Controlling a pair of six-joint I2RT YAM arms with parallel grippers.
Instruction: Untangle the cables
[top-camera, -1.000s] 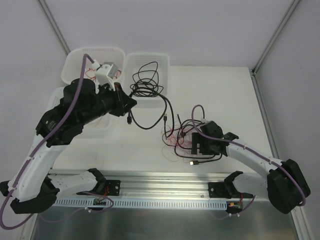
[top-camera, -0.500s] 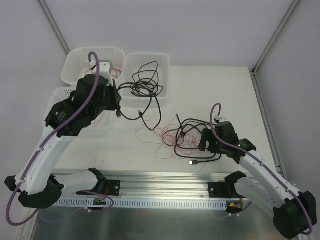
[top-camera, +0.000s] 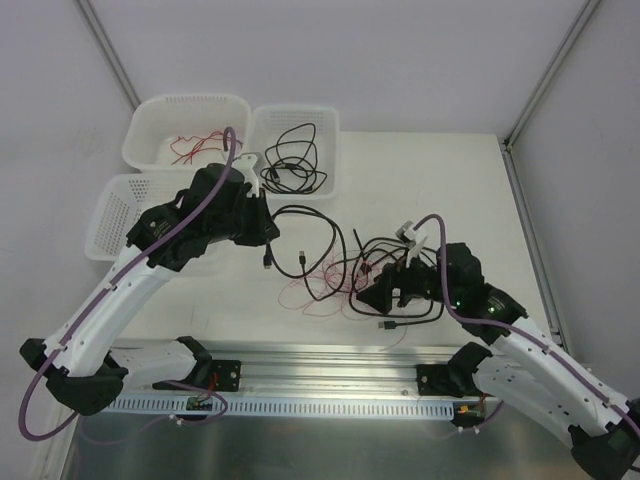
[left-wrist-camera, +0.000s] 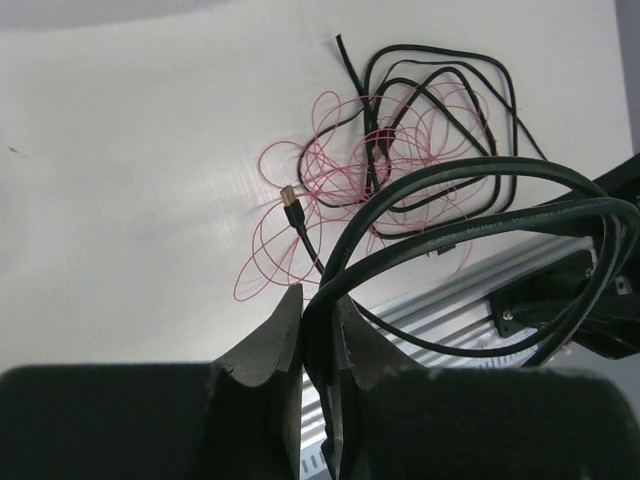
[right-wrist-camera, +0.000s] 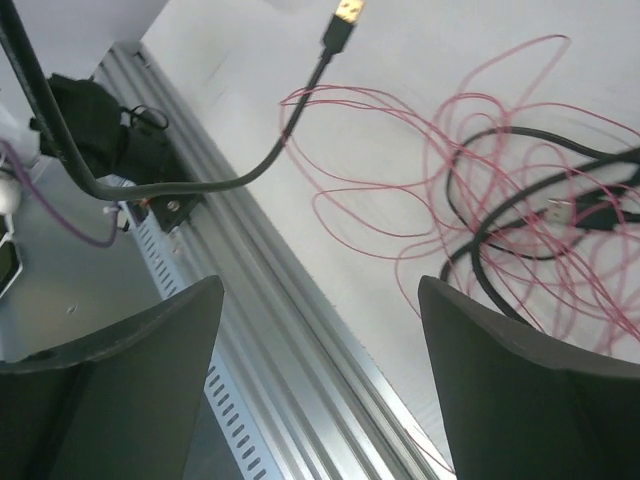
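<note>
A tangle of thin red wires and black cables lies on the white table right of centre. My left gripper is shut on a thick black cable that loops from the jaws to the tangle; in the left wrist view the cable runs between the closed fingers above the tangle. Its USB plug hangs free. My right gripper is open and empty over the tangle; its wrist view shows red wires beyond the spread fingers.
Three white baskets stand at the back left: one holds red wires, one holds coiled black cables, one sits under my left arm. An aluminium rail runs along the table's near edge.
My left gripper has moved down over the table, still holding the black cable. My right arm has swung so its gripper points left over the tangle.
</note>
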